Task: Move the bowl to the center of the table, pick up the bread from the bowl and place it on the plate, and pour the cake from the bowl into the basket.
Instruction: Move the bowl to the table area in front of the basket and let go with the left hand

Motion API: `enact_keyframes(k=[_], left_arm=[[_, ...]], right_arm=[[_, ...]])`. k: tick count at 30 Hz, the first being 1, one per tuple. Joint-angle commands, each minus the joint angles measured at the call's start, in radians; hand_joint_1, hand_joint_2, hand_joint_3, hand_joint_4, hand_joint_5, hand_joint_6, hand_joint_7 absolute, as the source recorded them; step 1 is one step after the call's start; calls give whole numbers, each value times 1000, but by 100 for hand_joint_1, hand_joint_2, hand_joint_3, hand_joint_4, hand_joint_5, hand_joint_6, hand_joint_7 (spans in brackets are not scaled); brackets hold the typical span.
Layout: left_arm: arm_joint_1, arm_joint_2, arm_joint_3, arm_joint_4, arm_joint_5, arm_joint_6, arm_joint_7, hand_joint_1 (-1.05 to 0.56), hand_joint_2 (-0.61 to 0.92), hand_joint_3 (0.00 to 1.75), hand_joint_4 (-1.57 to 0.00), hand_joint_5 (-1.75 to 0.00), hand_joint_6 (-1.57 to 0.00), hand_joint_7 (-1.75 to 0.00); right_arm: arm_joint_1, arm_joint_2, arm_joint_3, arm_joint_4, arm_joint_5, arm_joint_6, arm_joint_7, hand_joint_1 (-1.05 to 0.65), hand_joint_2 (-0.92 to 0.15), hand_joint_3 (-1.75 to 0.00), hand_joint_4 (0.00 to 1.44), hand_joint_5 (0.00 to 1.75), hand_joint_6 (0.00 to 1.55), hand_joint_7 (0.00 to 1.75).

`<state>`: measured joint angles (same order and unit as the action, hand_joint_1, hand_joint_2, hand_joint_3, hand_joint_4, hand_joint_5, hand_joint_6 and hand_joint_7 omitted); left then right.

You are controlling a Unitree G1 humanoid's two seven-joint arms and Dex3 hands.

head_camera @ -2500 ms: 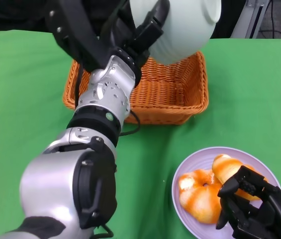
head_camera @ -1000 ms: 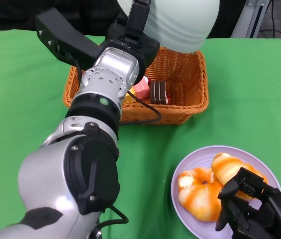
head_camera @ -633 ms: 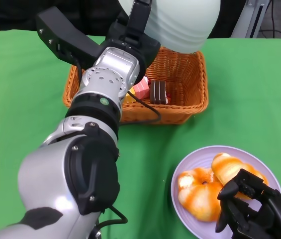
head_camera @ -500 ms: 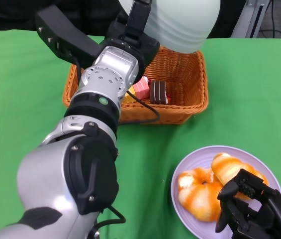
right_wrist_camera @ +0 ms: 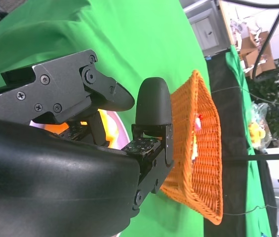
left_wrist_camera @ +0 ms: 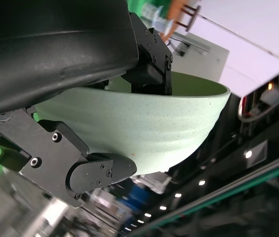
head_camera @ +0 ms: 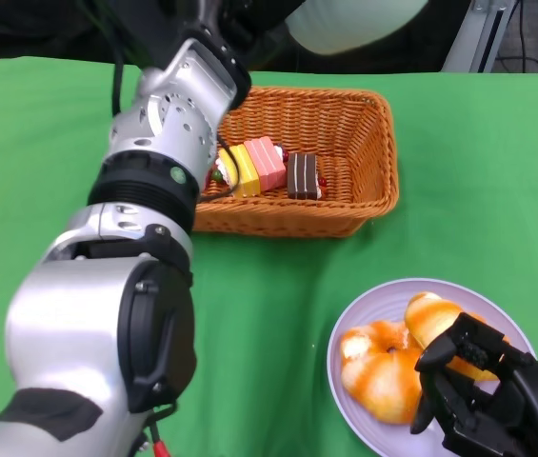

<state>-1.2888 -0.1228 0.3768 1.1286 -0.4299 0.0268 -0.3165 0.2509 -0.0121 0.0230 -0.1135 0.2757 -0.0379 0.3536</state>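
**Hand aloft with the emptied bowl**

Left hand (left_wrist_camera: 80, 143) clamps the bowl (left_wrist_camera: 144, 128), a smooth pale-green ribbed shell, high above the woven wicker basket (head_camera: 345, 205). Cake (head_camera: 269, 171) lies in the basket, glazed bread (head_camera: 383, 371) on the lilac plate (head_camera: 345, 324). Right hand (head_camera: 483, 400) hovers there, fingers apart. A loosened grip could drop the bowl onto the cake.

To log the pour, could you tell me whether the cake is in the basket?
Yes: the cake pieces lie inside the basket, on its woven floor.
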Motion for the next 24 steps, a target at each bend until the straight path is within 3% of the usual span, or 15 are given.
enact_keyframes(k=[1, 9, 16, 20, 22, 24], left_arm=[[18, 44, -58, -57, 63, -74, -57, -12, 60, 110, -77, -175, -78, -152], [100, 94, -199, -197, 193, -289, -186, -16, 55, 118, -76, -175, -68, -160], [192, 177, -321, -298, 336, -528, -249, -16, 52, 119, -77, -175, -69, -155], [262, 225, -360, -354, 354, -597, -306, -16, 66, 100, -75, -175, -71, -144], [274, 238, -371, -362, 360, -618, -312, -15, 69, 96, -74, -174, -70, -144], [306, 274, -390, -371, 398, -728, -309, -16, 69, 94, -75, -174, -66, -150]], right_arm=[[-4, -6, -10, 4, 16, -11, 8, -7, -79, -82, 65, 175, 52, 158], [-6, -8, -11, -9, 15, 22, -2, -5, -81, -81, 67, 175, 54, 158], [-15, -3, -12, -2, 12, 22, -4, -6, -80, -81, 67, 175, 55, 157], [-16, -7, -13, 0, 17, 18, 7, -6, -80, -81, 67, 175, 54, 158], [-17, -9, -13, 2, 14, 14, 8, -6, -80, -82, 67, 175, 54, 158], [-16, -12, -15, 3, 13, 13, 10, -7, -80, -81, 67, 175, 54, 158]])
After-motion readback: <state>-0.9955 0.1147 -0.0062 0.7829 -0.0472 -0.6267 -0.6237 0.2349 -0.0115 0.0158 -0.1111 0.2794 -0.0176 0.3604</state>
